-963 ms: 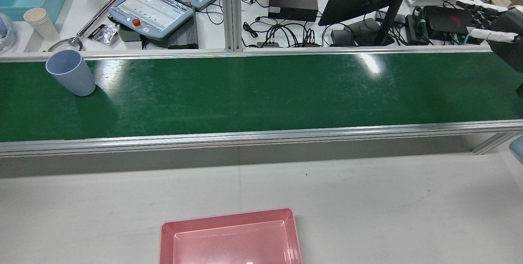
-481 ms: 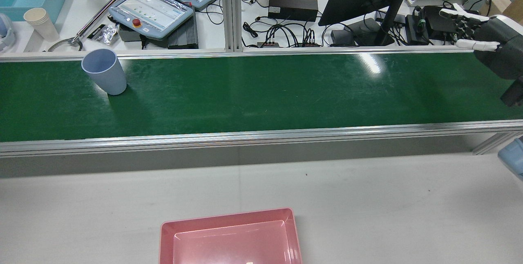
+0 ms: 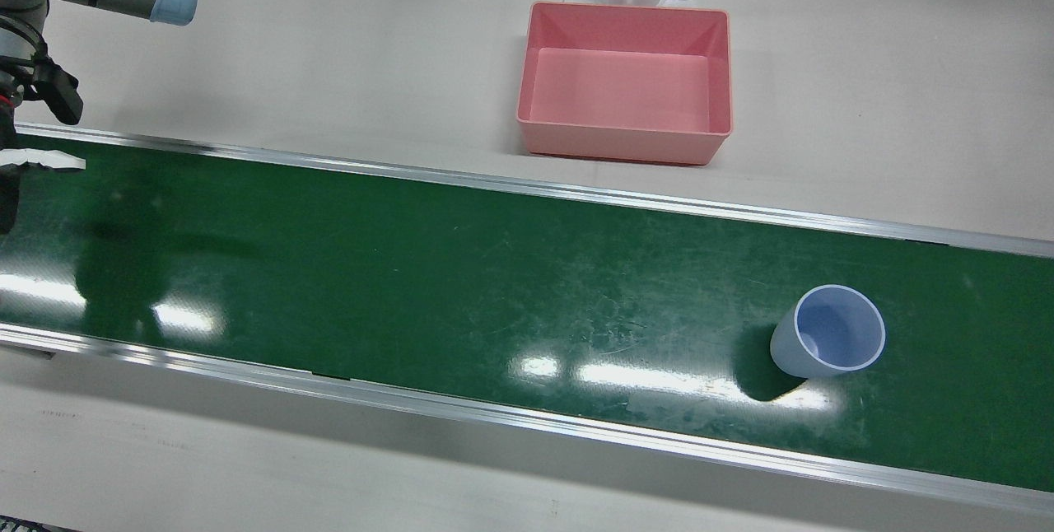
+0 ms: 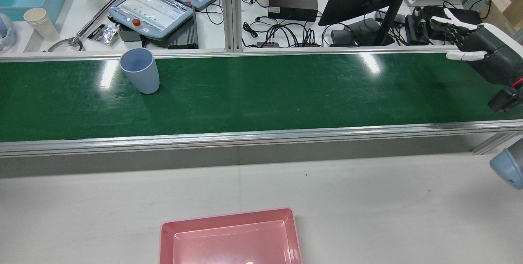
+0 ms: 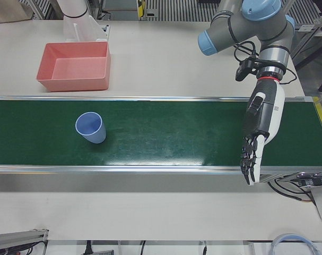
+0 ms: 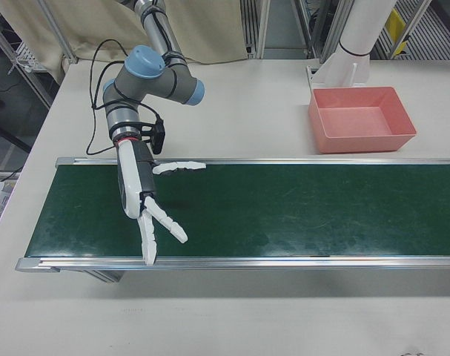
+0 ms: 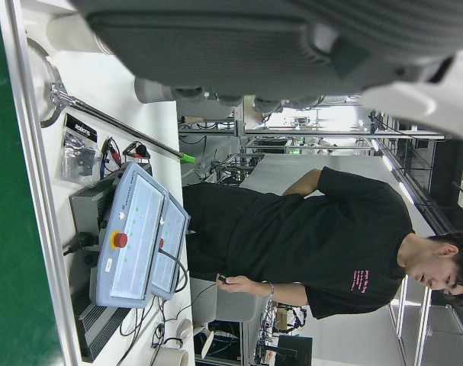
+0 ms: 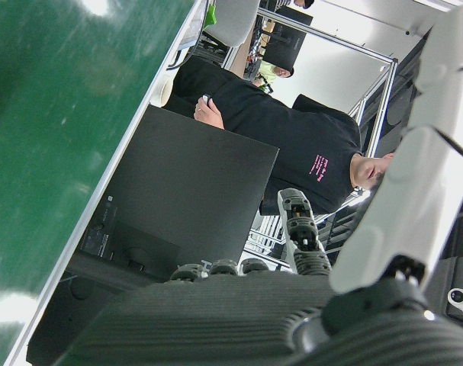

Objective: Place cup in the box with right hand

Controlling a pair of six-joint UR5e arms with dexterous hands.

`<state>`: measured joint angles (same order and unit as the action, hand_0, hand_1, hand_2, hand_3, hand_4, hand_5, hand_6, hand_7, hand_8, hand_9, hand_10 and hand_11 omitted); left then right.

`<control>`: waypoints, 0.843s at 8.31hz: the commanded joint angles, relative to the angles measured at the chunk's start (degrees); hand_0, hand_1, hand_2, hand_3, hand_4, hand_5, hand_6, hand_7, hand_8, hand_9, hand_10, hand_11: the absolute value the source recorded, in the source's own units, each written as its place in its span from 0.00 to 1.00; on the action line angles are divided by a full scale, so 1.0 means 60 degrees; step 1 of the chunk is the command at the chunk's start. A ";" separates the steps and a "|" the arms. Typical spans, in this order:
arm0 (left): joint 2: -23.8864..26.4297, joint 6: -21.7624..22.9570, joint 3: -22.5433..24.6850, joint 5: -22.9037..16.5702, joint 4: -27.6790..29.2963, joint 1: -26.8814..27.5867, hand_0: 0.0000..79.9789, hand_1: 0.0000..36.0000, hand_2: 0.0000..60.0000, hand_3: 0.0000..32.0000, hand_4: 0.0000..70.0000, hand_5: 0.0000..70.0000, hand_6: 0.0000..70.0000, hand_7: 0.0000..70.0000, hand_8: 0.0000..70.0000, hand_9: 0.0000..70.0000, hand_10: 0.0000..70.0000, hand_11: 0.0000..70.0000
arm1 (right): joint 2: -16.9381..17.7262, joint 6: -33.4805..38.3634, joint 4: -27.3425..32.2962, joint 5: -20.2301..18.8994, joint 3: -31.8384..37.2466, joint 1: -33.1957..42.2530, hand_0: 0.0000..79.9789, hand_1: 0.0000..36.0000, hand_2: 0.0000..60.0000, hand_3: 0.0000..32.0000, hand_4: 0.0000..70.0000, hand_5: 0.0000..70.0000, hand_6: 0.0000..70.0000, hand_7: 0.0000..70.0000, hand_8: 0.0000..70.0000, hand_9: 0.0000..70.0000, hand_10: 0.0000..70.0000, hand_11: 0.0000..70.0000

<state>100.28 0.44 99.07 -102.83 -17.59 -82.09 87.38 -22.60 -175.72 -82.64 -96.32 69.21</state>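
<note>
Front view: the blue cup [image 3: 827, 342] stands upright on the green belt [image 3: 412, 277], well apart from the pink box [image 3: 626, 81] on the white table [image 3: 329, 63].

Rear view: my right hand [image 4: 474, 47] hangs over the belt's right end with fingers spread and holding nothing; the cup sits far to the left.

Left-front view: my left hand [image 5: 259, 130] hangs above the belt, fingers straight and a little apart, grasping nothing.

Right-front view: my right fingers [image 6: 179, 167] are splayed wide over the belt.

Left hand view: a person [image 7: 315, 244] stands behind two teach pendants [image 7: 143, 236].
</note>
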 commanded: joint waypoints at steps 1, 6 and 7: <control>0.0000 0.0000 0.0026 0.0000 -0.0012 0.0000 0.00 0.00 0.00 0.00 0.00 0.00 0.00 0.00 0.00 0.00 0.00 0.00 | -0.0076 -0.0027 0.0092 0.0180 0.0088 -0.0050 0.56 0.41 0.20 0.00 0.00 0.06 0.00 0.00 0.01 0.00 0.00 0.00; 0.0015 -0.0015 0.0129 0.0000 -0.0056 -0.0014 0.00 0.00 0.00 0.00 0.00 0.00 0.00 0.00 0.00 0.00 0.00 0.00 | 0.0420 -0.0056 -0.0113 0.0561 -0.0559 -0.0299 0.57 0.44 0.23 0.00 0.00 0.06 0.01 0.00 0.00 0.00 0.00 0.00; 0.0015 0.0000 0.0129 0.0000 -0.0056 -0.0014 0.00 0.00 0.00 0.00 0.00 0.00 0.00 0.00 0.00 0.00 0.00 0.00 | 0.0509 -0.0085 -0.0113 0.0561 -0.0544 -0.0285 0.57 0.43 0.22 0.00 0.00 0.06 0.00 0.00 0.00 0.00 0.00 0.00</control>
<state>100.35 0.36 99.78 -102.83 -17.92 -82.17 88.52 -22.81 -176.36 -79.33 -99.47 67.80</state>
